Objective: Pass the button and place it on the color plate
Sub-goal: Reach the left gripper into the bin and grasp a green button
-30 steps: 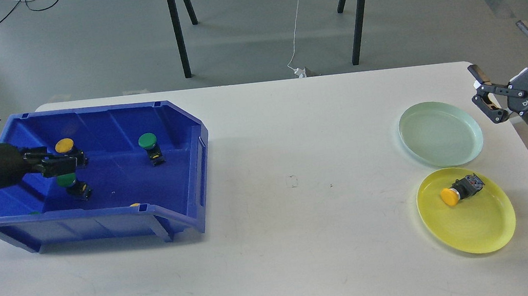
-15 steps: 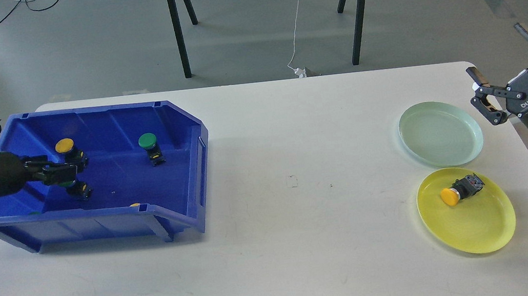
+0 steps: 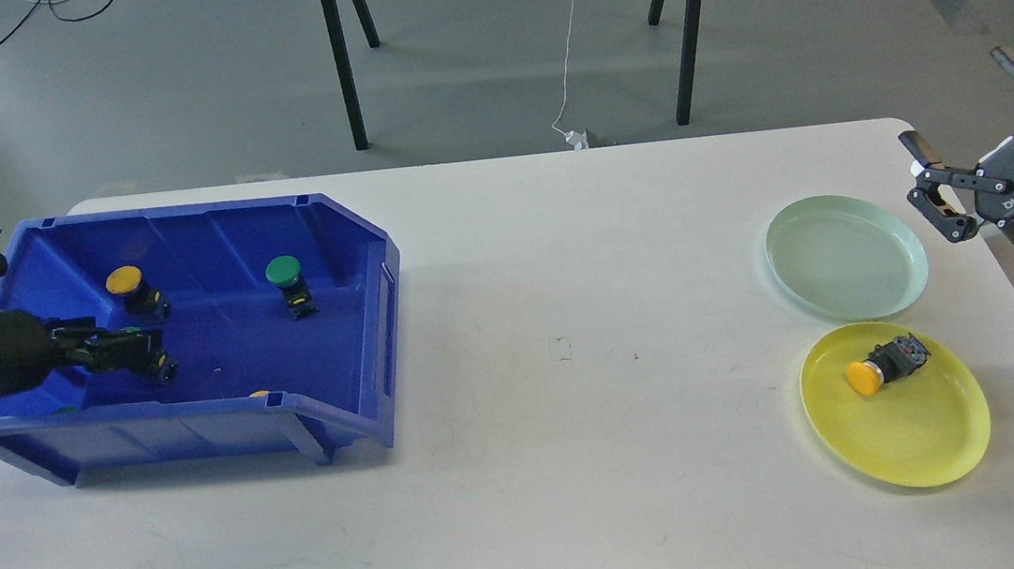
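One green btn [image 3: 133,335] at L claw [image 3: 129,350].

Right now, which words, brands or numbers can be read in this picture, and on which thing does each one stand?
"ROBOTIQ": white letters, upside down, on the body of the right claw.
Small white line below it on the same body: too small to read.
Push buttons, blue bin and plates: no text visible.

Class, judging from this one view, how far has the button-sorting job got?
Done: one yellow button lies on the yellow plate. In hand: the left gripper reaches down in the blue bin at a green button. Left: the green plate is bare; the right gripper waits open.
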{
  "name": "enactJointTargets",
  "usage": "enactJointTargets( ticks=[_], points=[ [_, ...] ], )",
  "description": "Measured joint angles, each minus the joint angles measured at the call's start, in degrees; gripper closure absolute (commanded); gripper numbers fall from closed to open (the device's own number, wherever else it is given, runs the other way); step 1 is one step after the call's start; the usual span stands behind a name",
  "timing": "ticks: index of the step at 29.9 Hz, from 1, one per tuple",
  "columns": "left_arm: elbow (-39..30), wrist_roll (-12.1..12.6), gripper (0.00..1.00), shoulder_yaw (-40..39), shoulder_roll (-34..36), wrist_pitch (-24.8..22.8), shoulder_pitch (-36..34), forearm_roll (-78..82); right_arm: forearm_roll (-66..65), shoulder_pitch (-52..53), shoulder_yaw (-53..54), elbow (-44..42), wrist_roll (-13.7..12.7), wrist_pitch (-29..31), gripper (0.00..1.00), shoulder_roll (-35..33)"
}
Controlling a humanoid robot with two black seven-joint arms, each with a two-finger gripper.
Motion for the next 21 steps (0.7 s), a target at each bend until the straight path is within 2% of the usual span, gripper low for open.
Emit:
enactJointTargets(
  ticks=[12, 21],
  points=[
    [0.0, 0.0, 0.47, -0.1, -0.1, 0.0, 1.4, 0.1, 0.1, 0.0, 0.0, -0.6, 0.0, 0.0, 0.03, 0.0],
    [0.0, 0.0, 0.65, 0.1, -0.1, 3.1, 1.4, 0.1, 0.1, 0.0, -0.1, -1.1, 0.0, 0.0, 0.03, 0.0]
  ],
)
